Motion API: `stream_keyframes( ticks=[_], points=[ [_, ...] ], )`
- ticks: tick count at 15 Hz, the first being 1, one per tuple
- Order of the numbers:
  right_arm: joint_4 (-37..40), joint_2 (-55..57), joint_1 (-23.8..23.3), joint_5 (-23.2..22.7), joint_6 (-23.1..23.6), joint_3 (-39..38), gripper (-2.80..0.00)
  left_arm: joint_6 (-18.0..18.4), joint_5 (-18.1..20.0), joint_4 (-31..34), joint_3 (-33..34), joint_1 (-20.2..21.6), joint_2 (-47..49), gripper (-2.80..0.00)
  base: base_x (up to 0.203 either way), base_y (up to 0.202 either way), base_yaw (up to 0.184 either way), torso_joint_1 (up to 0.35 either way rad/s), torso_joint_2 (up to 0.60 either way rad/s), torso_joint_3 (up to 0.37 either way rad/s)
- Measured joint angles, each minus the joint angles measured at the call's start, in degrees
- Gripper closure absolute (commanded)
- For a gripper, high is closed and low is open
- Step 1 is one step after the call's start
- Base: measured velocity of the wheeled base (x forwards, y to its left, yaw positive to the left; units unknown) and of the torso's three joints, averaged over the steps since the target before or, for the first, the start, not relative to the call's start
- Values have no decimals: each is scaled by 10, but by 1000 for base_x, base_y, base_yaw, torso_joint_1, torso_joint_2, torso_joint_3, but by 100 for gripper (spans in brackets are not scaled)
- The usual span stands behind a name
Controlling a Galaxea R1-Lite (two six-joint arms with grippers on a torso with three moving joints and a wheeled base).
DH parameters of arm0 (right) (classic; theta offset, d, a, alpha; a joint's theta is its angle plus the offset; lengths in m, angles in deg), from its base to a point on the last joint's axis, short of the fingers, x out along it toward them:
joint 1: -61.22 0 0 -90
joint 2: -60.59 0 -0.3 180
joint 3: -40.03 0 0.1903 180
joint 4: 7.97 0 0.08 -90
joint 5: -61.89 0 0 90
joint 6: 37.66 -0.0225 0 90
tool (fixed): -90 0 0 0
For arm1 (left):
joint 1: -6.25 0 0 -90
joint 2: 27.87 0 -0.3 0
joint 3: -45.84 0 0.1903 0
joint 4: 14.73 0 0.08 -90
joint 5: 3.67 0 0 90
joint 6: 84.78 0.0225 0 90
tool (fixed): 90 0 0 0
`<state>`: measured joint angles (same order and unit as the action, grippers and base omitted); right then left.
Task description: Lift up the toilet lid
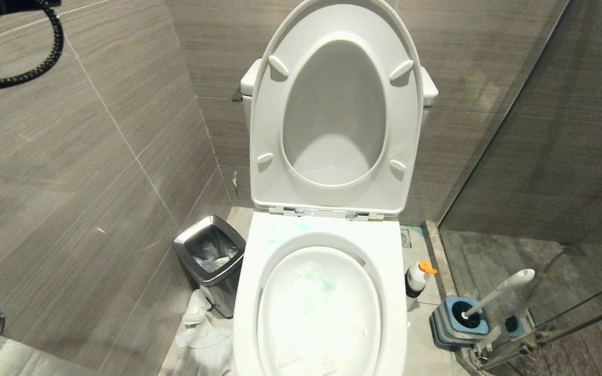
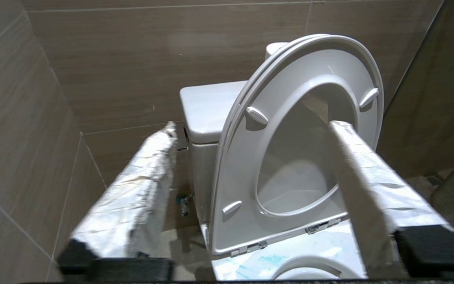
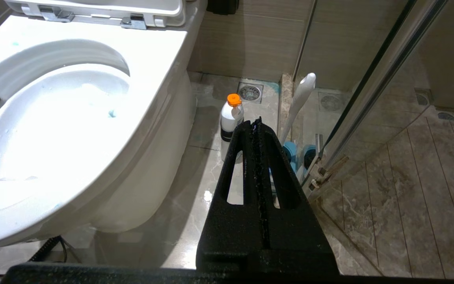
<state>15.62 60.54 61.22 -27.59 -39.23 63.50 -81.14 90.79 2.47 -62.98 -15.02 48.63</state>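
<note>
The toilet lid (image 1: 332, 104) stands upright against the tank (image 2: 207, 106); I see it through the oval hole of the white seat ring (image 1: 264, 130), which is raised in front of it. In the left wrist view the lid (image 2: 298, 173) shows behind the ring (image 2: 235, 165). My left gripper (image 2: 254, 128) hovers in front of the raised pair, open, its tape-wrapped fingers (image 2: 152, 165) apart with the left rim of the seat ring between them. My right gripper (image 3: 256, 120) is shut and empty, low beside the bowl (image 3: 93, 130) on its right side.
A metal bin (image 1: 209, 261) with a liner stands left of the bowl, with crumpled paper (image 1: 201, 329) on the floor by it. On the right are an orange-capped bottle (image 1: 417, 277), a toilet brush (image 1: 494, 297) in a blue holder, and a glass shower screen (image 1: 541, 156). Tiled walls close in at left and back.
</note>
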Motion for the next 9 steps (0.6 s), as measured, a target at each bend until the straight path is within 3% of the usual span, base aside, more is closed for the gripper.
stream_keyframes(
  ticks=[9],
  points=[
    [0, 0, 0, 0, 0, 0, 0, -4, 6, 70, 37, 58, -130, 0, 0, 0, 0, 0, 0, 0]
  ],
)
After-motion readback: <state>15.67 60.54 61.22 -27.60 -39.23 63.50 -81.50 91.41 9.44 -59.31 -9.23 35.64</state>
